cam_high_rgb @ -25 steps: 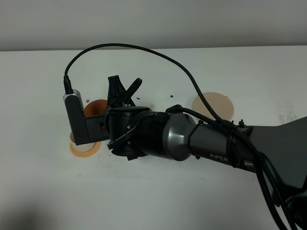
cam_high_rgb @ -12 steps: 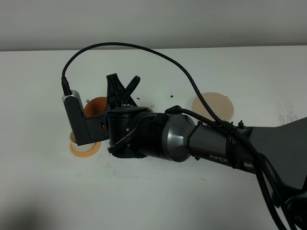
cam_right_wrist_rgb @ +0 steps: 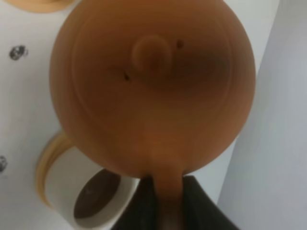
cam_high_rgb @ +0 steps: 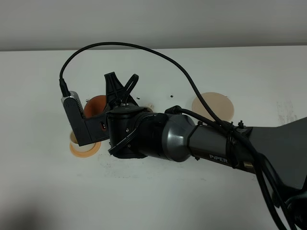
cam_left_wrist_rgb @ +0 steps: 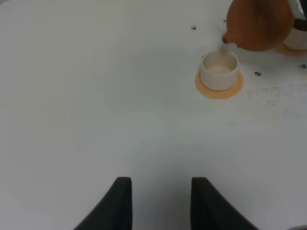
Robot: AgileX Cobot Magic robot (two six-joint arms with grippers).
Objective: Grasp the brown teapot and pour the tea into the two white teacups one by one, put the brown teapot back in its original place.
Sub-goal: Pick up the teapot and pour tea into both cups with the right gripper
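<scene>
1. L gripper (cam_left_wrist_rgb: 160, 201): parked low over the bare table (cam_left_wrist_rgb: 96, 96), jaws apart, nothing between them. Judged idle; it stays off the pour zone so the R arm has room.
2. Near teacup (cam_left_wrist_rgb: 219, 69): upright on its orange saucer (cam_left_wrist_rgb: 219, 88), beyond the L gripper. The interior looks pale; tea level cannot be told.
3. Brown teapot (cam_left_wrist_rgb: 259, 24): held off the table, spout just above the near teacup's rim on its far side. Judged to be the pour into this cup, starting or under way. No stream is visible.
4. R gripper (cam_right_wrist_rgb: 165, 206): fingers (cam_right_wrist_rgb: 141, 206) clamped on either side of the teapot's loop handle, seen in the R wrist view. Gripping at the handle lets a wrist roll tip the spout down while the lid (cam_right_wrist_rgb: 152, 52) stays on.
5. Far teacup (cam_right_wrist_rgb: 96, 203): on the handle side of the pot, holds dark tea (cam_right_wrist_rgb: 96, 199). Judged already filled, so about half the pouring is done.
6. Ext. high view: the R arm reaches across the middle. The teapot (cam_high_rgb: 97, 103) sits at 10 o'clock from frame ctr, with one saucer (cam_high_rgb: 84, 148) just nearer the camera.
7. Beige coaster (cam_high_rgb: 212, 106): at 2 o'clock from ctr, well apart from the pot, bare. Judged the return spot; put-back not yet done.
8. Risk: over-tilt could shift the lid or overshoot the small cup.
</scene>
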